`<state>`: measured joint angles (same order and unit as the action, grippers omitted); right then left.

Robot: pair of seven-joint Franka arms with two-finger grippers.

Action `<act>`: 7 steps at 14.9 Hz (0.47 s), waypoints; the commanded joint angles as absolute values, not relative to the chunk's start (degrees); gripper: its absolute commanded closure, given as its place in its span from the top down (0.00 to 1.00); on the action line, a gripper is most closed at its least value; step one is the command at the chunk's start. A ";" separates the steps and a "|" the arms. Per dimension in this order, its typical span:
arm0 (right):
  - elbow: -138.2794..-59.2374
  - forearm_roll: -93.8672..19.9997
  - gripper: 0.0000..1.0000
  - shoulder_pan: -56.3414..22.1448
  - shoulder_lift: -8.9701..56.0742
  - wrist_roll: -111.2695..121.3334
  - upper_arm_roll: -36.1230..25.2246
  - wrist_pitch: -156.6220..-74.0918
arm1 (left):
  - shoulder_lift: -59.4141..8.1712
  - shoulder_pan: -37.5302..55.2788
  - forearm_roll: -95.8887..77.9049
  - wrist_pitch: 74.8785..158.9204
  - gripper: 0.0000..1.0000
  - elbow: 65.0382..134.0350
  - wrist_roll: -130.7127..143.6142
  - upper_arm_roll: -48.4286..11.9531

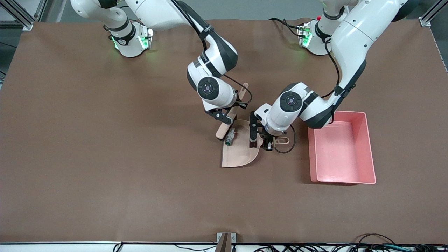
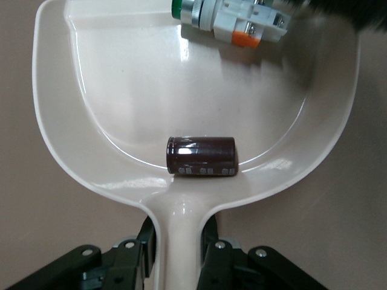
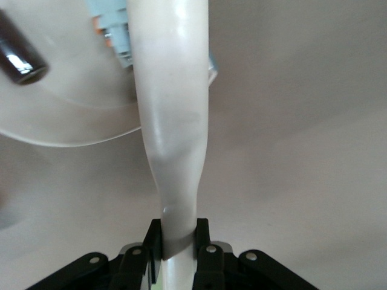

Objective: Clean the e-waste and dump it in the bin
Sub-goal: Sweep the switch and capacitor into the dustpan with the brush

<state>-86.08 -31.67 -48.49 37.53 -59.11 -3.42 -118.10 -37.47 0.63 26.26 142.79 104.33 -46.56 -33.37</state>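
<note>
The beige dustpan [image 1: 238, 157] lies on the brown table mat in the middle. My left gripper [image 1: 260, 141] is shut on its handle, as the left wrist view [image 2: 179, 254] shows. The dark maroon cylinder [image 2: 201, 156] lies inside the pan near the handle [image 1: 252, 143]. The white component with the orange band [image 2: 233, 21] lies at the pan's open mouth [image 1: 230, 136]. My right gripper [image 1: 224, 119] is shut [image 3: 178, 241] on a long beige tool handle [image 3: 172, 121], whose low end is beside the white component. The pink bin [image 1: 371, 154] stands empty.
The bin sits toward the left arm's end of the table, beside the dustpan's handle. The tool handle [image 1: 243, 91] slants up from the pan toward the robots' bases. A small clamp [image 1: 225, 241] sits at the table edge nearest the camera.
</note>
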 commanded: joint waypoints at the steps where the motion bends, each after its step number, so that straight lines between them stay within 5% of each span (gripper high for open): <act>1: -88.59 -32.43 0.00 -45.18 33.23 -54.68 -3.08 -112.43 | -36.91 -3.77 26.28 144.31 0.05 104.94 -46.67 -37.60; 7: -97.10 -24.54 0.00 -38.08 23.13 -41.95 -4.66 -106.53 | -36.65 -10.79 26.37 144.40 0.04 104.85 -47.11 -43.57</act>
<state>-90.02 -27.81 -41.65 29.64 -46.94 -5.03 -107.25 -37.51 -6.49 26.26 143.79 104.35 -46.56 -39.67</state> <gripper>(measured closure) 0.740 0.665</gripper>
